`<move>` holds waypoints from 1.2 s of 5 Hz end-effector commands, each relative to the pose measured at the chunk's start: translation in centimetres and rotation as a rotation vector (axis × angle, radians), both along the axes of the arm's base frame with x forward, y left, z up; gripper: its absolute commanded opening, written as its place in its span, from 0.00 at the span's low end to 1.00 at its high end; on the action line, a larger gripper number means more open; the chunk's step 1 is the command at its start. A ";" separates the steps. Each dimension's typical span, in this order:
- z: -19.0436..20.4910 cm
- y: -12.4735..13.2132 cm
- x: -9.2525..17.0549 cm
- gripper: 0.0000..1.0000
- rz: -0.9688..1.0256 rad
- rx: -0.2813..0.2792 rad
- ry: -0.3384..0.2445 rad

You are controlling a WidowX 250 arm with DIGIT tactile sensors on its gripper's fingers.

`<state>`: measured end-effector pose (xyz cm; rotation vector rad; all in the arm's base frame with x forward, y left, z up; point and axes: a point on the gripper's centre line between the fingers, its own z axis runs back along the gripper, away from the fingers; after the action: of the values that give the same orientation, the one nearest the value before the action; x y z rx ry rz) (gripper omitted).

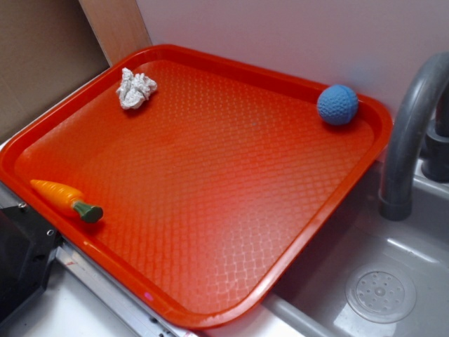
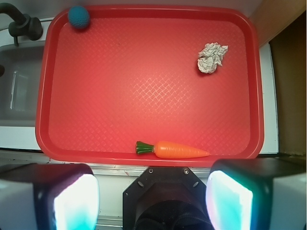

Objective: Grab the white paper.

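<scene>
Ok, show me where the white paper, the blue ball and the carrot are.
white paper (image 1: 136, 88), exterior view, middle of the crumpled wad.
blue ball (image 1: 337, 104), exterior view, centre of its textured face.
carrot (image 2: 177, 150), wrist view, middle of the orange body.

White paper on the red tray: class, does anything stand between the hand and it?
Nothing visible does. The open hand sits off the tray's near edge. The paper lies in the far right part of the tray. The carrot lies at the near rim, left of the direct line, and the ball is far left.
</scene>
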<state>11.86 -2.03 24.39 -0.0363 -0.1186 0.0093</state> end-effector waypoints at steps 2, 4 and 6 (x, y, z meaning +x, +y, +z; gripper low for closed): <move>-0.9 0.9 1.1 1.00 0.221 -0.057 -0.032; -3.8 4.3 4.3 1.00 0.711 -0.088 -0.169; -7.8 10.4 9.8 1.00 0.910 0.027 -0.260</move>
<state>21.80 7.47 14.92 0.0532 -0.3364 0.9019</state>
